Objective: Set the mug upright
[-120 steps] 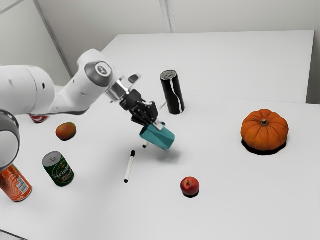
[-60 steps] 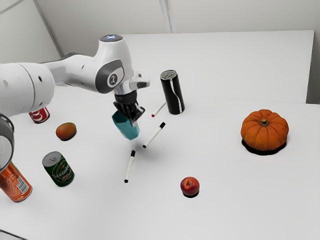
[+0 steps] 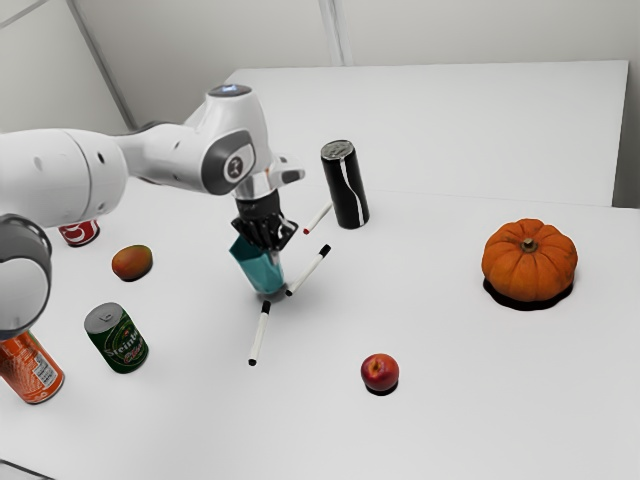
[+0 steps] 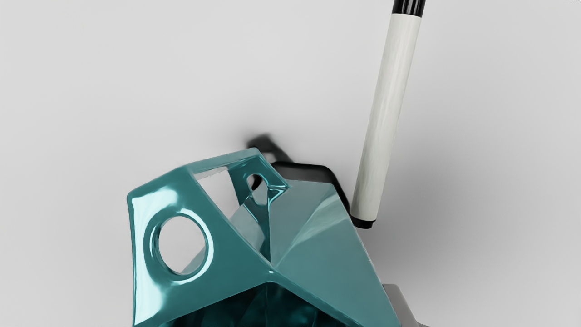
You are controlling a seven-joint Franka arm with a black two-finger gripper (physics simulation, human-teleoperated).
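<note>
Lowering faceted teal mug (image 3: 257,269): nearer the white table (image 3: 460,400), less tilted, still leaning
Black two-finger gripper (image 3: 272,259): clamped on its wall
Remaining tilt: likely needs levelling before release

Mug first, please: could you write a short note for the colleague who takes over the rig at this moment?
Gripper: shut on the mug.
Mug: in the grasp, leaning, its mouth toward the exterior view's left; I cannot tell whether its base touches the table.
Nearby: one marker ends close beside the mug's base, another lies just in front; contact is unclear.
Done: mug grasped and partly righted.
Left: straighten it, seat it flat, release. I would watch the markers, which might get under the base.
</note>
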